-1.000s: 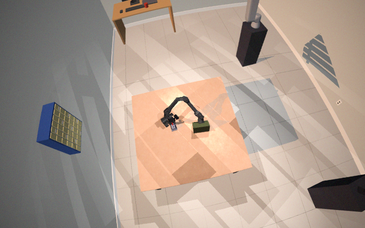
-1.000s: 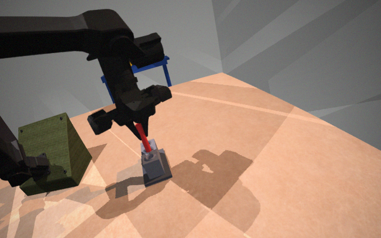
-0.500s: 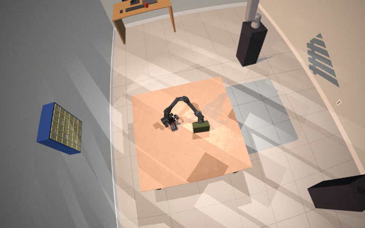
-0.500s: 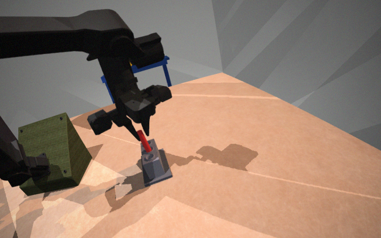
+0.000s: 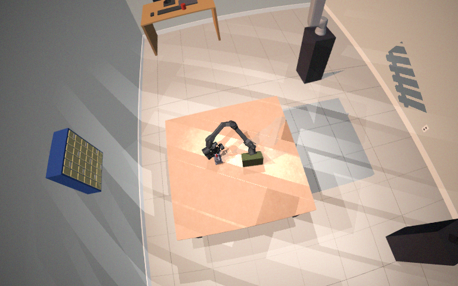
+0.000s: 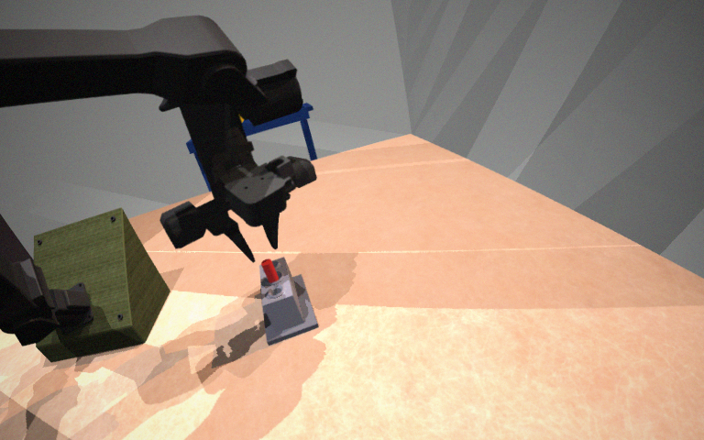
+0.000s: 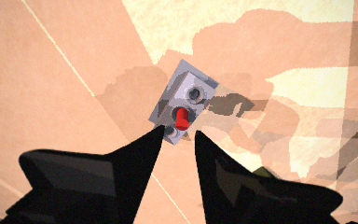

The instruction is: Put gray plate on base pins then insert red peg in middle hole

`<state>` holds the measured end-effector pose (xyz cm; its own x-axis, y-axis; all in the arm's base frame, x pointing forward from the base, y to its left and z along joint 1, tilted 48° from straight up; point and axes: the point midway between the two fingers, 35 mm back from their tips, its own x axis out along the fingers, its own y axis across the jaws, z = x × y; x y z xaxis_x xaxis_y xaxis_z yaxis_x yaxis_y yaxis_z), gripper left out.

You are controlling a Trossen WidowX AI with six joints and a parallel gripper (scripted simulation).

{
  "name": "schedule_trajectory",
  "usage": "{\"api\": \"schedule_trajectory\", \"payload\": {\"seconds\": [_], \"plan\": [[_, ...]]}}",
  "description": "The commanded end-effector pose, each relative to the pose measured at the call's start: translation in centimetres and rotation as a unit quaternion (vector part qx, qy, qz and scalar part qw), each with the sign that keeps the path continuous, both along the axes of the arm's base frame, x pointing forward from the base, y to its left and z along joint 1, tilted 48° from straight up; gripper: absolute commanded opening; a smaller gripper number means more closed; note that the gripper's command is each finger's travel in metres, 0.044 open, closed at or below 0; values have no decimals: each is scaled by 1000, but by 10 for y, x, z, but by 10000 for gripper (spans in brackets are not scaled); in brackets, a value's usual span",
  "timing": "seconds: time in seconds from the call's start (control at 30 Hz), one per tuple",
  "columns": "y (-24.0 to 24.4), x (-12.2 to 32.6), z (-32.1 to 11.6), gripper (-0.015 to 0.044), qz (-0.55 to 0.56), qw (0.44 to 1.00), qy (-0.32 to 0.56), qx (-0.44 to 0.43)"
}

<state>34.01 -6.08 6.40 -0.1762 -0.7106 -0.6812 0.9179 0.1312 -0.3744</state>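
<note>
The gray plate (image 6: 282, 310) (image 7: 205, 88) looks like a thick block with three holes in a row. It sits flat on the wider gray base (image 6: 310, 317) (image 7: 160, 106); round pin ends seem to show in its outer holes. The red peg (image 5: 216, 155) (image 6: 269, 270) (image 7: 182, 119) stands in the middle hole, with a short upper part above the plate. How deep its lower end reaches is hidden. My gripper (image 6: 264, 254) (image 7: 180, 132) is open and empty. Its fingertips are apart, just above the peg's top, touching nothing.
The green block (image 5: 252, 159) (image 6: 82, 269) at the arm's foot stands beside the plate and base on the orange table top (image 5: 216, 205) (image 6: 493, 363). A blue cabinet (image 5: 55, 157), a wooden desk (image 5: 199, 9) and dark pedestals (image 5: 313, 55) stand away from the table.
</note>
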Motion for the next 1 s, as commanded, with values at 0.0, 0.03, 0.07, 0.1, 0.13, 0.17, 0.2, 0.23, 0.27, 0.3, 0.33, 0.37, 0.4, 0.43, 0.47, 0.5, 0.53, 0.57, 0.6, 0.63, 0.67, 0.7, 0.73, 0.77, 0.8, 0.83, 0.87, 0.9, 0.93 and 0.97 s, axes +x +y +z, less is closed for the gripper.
{"api": "schedule_trajectory", "payload": {"seconds": [0.0, 0.03, 0.07, 0.1, 0.13, 0.17, 0.2, 0.23, 0.27, 0.3, 0.33, 0.37, 0.4, 0.43, 0.47, 0.5, 0.53, 0.57, 0.6, 0.63, 0.67, 0.7, 0.73, 0.77, 0.8, 0.83, 0.87, 0.9, 0.93, 0.97], "plan": [[3, 1, 3, 150, 2, 1000, -1, -1], [3, 0, 3, 150, 2, 1000, -1, -1], [4, 0, 3, 150, 2, 1000, -1, -1], [4, 0, 3, 150, 2, 1000, -1, -1], [4, 0, 4, 150, 2, 1000, -1, -1], [5, 0, 4, 150, 2, 1000, -1, -1], [5, 0, 5, 150, 2, 1000, -1, -1], [5, 0, 5, 150, 2, 1000, -1, -1], [6, 0, 5, 150, 2, 1000, -1, -1], [6, 0, 6, 150, 2, 1000, -1, -1], [6, 0, 6, 150, 2, 1000, -1, -1], [7, 0, 6, 150, 2, 1000, -1, -1], [7, 0, 7, 150, 2, 1000, -1, -1], [7, 0, 7, 150, 2, 1000, -1, -1], [8, 0, 8, 150, 2, 1000, -1, -1], [8, 0, 8, 150, 2, 1000, -1, -1], [8, -1, 8, 150, 2, 1000, -1, -1], [9, -1, 9, 150, 2, 1000, -1, -1], [9, -1, 9, 150, 2, 1000, -1, -1], [9, -1, 10, 150, 2, 1000, -1, -1], [10, -1, 10, 150, 2, 1000, -1, -1], [10, -1, 10, 150, 2, 1000, -1, -1], [10, -1, 11, 150, 2, 1000, -1, -1], [10, -1, 11, 150, 2, 1000, -1, -1], [11, -1, 12, 150, 2, 1000, -1, -1], [11, -1, 12, 150, 2, 1000, -1, -1], [11, -1, 12, 150, 2, 1000, -1, -1], [12, -1, 13, 150, 2, 1000, -1, -1], [12, -1, 13, 150, 2, 1000, -1, -1], [12, -1, 13, 150, 2, 1000, -1, -1]]}}
